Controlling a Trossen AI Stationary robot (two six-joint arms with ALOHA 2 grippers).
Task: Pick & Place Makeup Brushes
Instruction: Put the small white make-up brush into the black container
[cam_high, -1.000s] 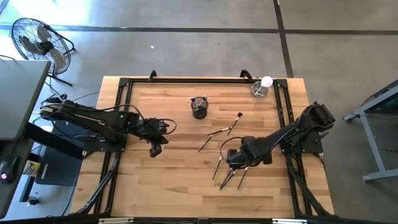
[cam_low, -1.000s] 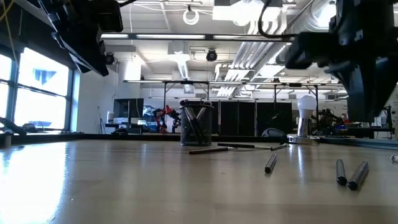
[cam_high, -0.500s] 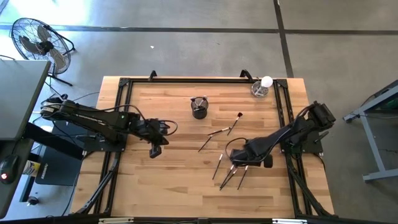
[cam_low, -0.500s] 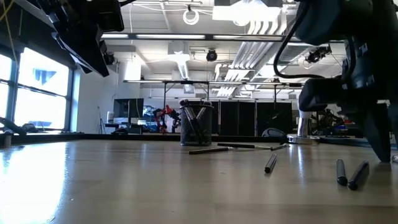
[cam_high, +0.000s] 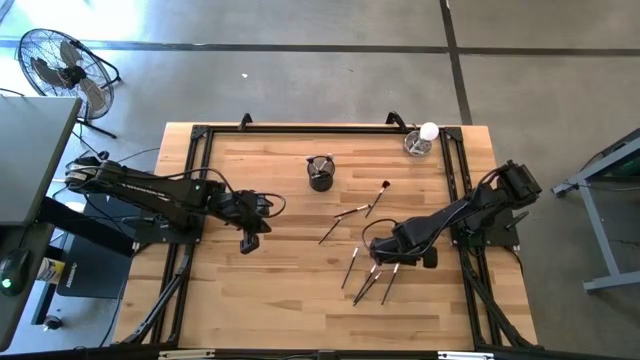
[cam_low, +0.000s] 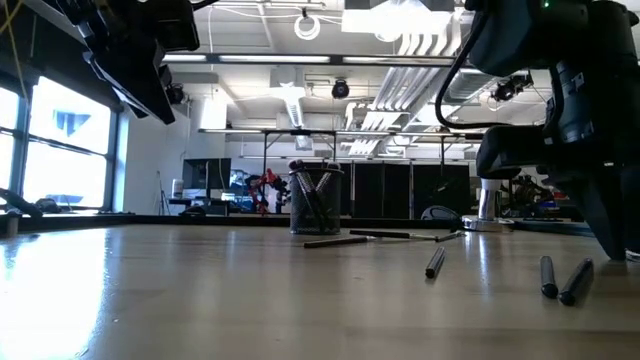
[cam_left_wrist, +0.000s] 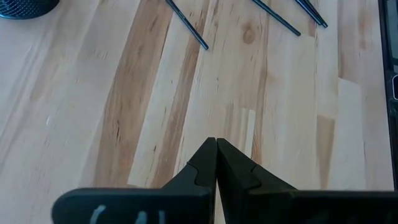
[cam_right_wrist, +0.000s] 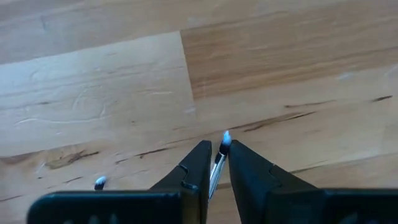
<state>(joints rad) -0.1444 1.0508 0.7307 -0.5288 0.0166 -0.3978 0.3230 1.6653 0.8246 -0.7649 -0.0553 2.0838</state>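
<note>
Wooden planks make up the counter, where the makeup brushes lie loose right of centre: a few fan out below the black cup, and others cluster nearer the front edge. More brushes stand inside that cup. The right hand is down at the front cluster, its two fingers slightly open around the thin shaft of one brush, whose pale tip pokes out just past the fingertips; the brush is not yet gripped. The left hand hangs above bare wood on the left side, well apart from the brushes, its fingers pressed fully together and gripping nothing. At the far right corner stands a clear glass with a white ball.
</note>
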